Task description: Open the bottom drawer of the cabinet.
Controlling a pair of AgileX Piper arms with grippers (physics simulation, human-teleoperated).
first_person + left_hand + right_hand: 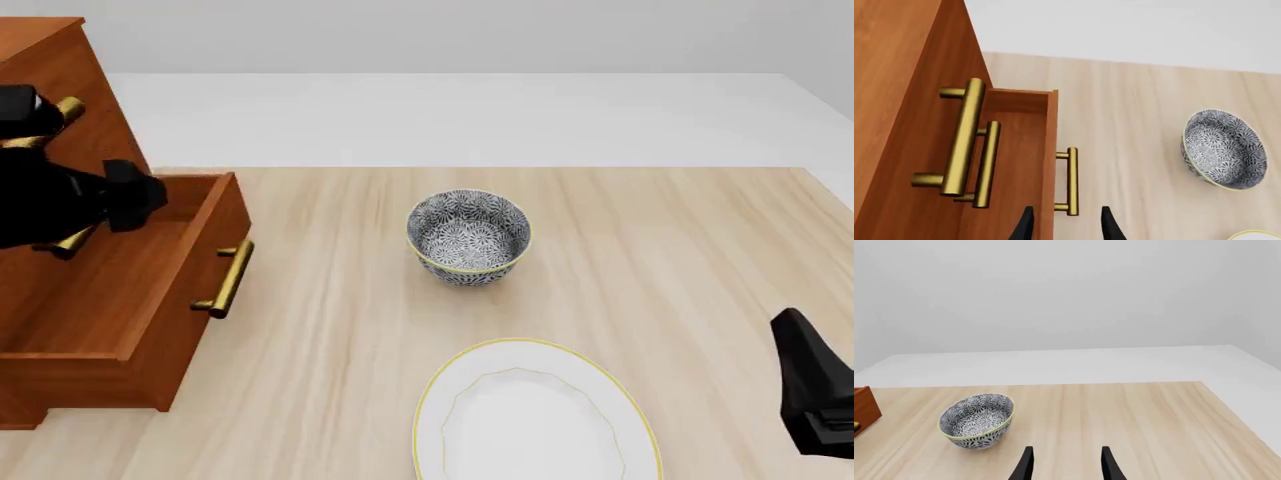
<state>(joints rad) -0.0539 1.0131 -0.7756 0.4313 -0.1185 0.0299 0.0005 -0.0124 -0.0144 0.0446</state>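
Drawer handling looks stiff and sliding: the reddish-brown wooden bottom drawer point(127, 300), pulled out at the table's left, is best taken by its brass bar handle point(1071, 181), with both grippers released, the left gripper point(1065, 223) near that bar.

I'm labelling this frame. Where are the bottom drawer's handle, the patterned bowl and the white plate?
bottom drawer's handle point(230, 280): front view, middle of the brass bar.
patterned bowl point(469, 232): front view, its patterned inside.
white plate point(534, 420): front view, bare centre.

One cabinet point(54, 120) with three brass handles point(964, 137) — one pulled-out bottom drawer point(147, 300). One patterned bowl point(467, 238), one plate point(534, 415) — two grippers.
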